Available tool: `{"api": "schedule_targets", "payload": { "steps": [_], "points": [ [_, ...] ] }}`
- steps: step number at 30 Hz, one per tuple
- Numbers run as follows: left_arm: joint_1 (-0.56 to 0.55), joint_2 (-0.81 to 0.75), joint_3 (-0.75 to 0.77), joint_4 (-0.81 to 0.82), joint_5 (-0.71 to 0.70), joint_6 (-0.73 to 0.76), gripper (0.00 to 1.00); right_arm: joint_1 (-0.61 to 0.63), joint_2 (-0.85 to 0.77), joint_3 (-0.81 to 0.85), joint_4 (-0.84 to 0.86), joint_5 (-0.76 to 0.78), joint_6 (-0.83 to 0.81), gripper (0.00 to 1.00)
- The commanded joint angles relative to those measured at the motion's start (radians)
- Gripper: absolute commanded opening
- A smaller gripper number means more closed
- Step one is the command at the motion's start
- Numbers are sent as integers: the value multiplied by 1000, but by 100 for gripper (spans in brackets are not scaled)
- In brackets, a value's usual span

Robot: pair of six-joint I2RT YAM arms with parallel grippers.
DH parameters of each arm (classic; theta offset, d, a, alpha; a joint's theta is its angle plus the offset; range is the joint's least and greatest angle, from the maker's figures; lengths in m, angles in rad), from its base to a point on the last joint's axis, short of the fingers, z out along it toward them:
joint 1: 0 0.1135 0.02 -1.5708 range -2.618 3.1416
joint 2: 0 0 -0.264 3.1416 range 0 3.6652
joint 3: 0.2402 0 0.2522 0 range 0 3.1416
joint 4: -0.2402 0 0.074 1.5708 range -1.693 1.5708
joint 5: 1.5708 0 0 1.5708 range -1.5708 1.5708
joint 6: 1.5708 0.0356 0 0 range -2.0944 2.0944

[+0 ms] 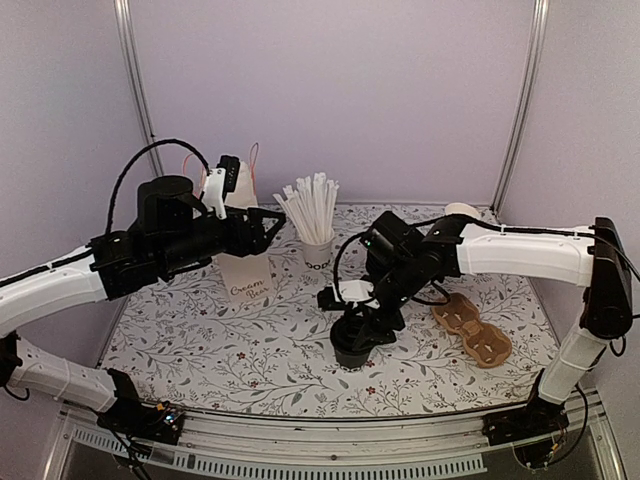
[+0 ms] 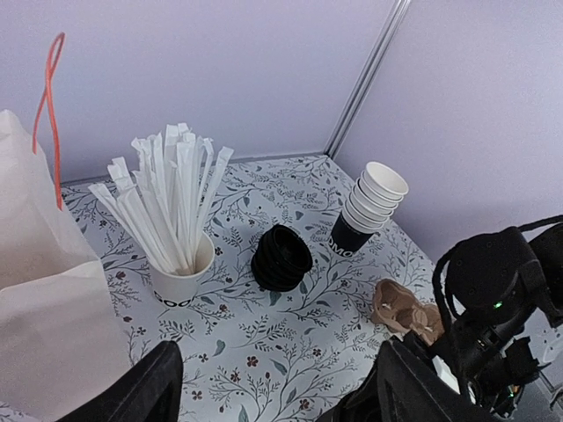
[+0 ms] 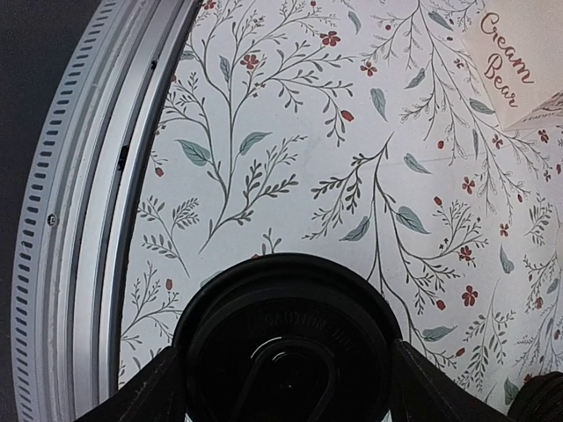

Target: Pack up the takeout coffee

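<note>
Takeout coffee (image 3: 286,338): stands upright on the floral bench (image 3: 290,132) near its front metal rail (image 3: 70,220). The right wrist view alone shows its black lid flanked by the two fingers (image 3: 149,396) of the right claw (image 1: 362,322), and I cannot tell whether they press on it. Left claw (image 2: 280,387): spread wide and empty beside the white paper bag (image 2: 44,334). Its view adds a stack of black lids (image 2: 281,258), not seen from above, between the cup of straws (image 2: 180,281) and the stacked lidless cups (image 2: 369,211), with a cardboard carrier (image 2: 405,312) nearer. Room: plain lilac walls (image 1: 350,90) on three sides.
</note>
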State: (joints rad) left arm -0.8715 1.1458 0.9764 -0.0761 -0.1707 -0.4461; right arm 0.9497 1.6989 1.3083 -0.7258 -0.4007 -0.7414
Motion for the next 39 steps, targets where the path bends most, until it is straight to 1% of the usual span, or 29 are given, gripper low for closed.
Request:
{"api": "schedule_targets", "payload": {
  "steps": [1,8,12,15,19,23,25,27,29,34,35,39],
  "points": [
    [28,-41,-17,-25,-19,-15,78,9,27,33,-29,20,22,74],
    [44,-80,-39,-31,-24,-36,77,8,7,37,-41,59,35,64],
    [51,-91,-41,-33,-18,-43,77,-3,-36,39,-51,96,50,63],
    [56,-95,-29,-44,-18,-40,77,-48,-87,55,-81,101,61,63],
    [61,-99,-8,-67,-26,-33,77,-176,-163,65,-144,86,64,63],
    [63,-115,-9,-70,-33,-34,77,-298,-288,27,-173,106,66,63],
    [63,-126,-16,-66,-40,-36,77,-370,-348,14,-189,132,77,63],
    [64,-136,-24,-66,-46,-38,77,-465,-382,10,-226,110,97,63],
    [65,-146,-29,-72,-51,-40,77,-556,-406,-1,-258,93,104,63],
    [65,-164,-47,-91,-51,-47,77,-748,-448,-65,-297,147,78,63],
    [66,-166,-48,-94,-48,-49,77,-804,-456,-84,-297,150,72,63],
    [65,-172,-60,-94,-45,-60,77,-958,-468,-137,-263,178,54,63]
  ]
}}
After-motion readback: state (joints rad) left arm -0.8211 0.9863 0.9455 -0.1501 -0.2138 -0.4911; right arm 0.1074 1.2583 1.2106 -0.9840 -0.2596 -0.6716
